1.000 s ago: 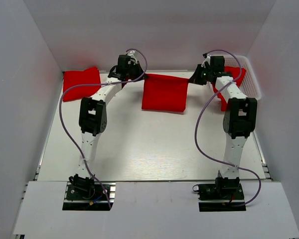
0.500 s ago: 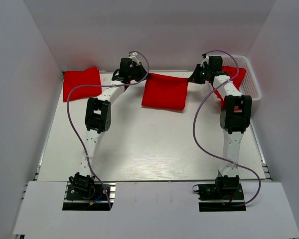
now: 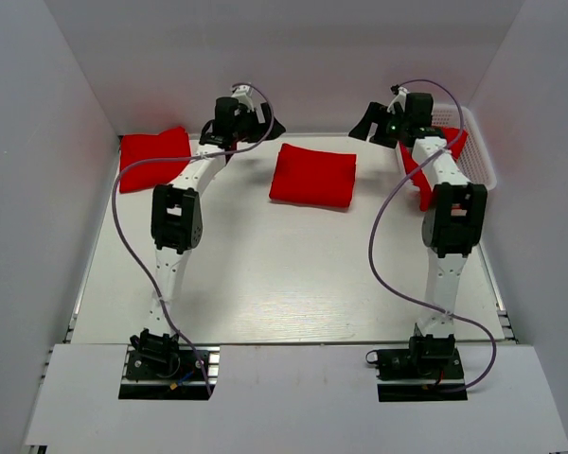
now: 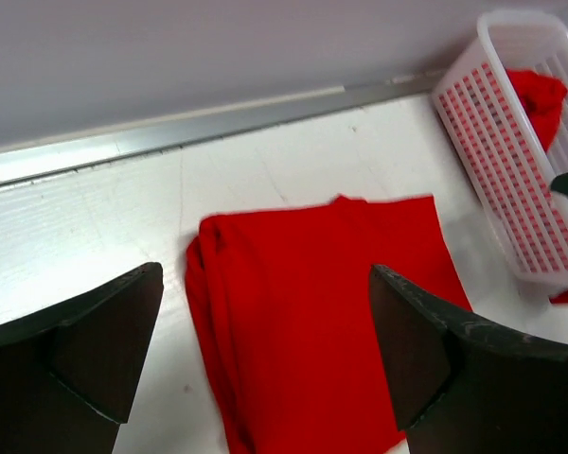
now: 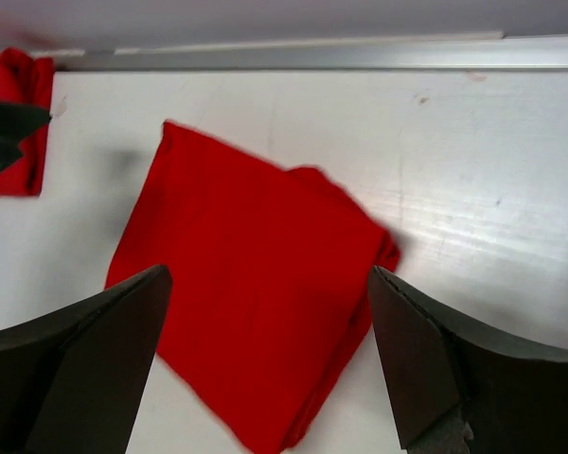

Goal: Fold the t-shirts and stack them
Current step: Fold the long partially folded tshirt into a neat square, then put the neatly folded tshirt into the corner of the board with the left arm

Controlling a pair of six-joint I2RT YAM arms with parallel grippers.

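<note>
A folded red t-shirt (image 3: 312,176) lies flat at the far middle of the table; it also fills the left wrist view (image 4: 322,312) and the right wrist view (image 5: 256,322). My left gripper (image 3: 256,121) (image 4: 265,274) hovers open above and just left of its far edge, holding nothing. Above and to the shirt's right, my right gripper (image 3: 369,125) (image 5: 270,274) is likewise open and empty. Another folded t-shirt (image 3: 154,156) (image 5: 19,113) sits at the far left. A third t-shirt (image 3: 424,184) (image 4: 540,95) hangs out of the basket.
A white lattice basket (image 3: 475,156) (image 4: 511,161) stands at the far right against the side wall. White walls close in the table (image 3: 265,274) on three sides. Both arm bases sit at the near edge.
Both grippers have opened and let go of the middle t-shirt's far corners. The shirt has dropped flat on the table, and the grippers have risen away from it.
</note>
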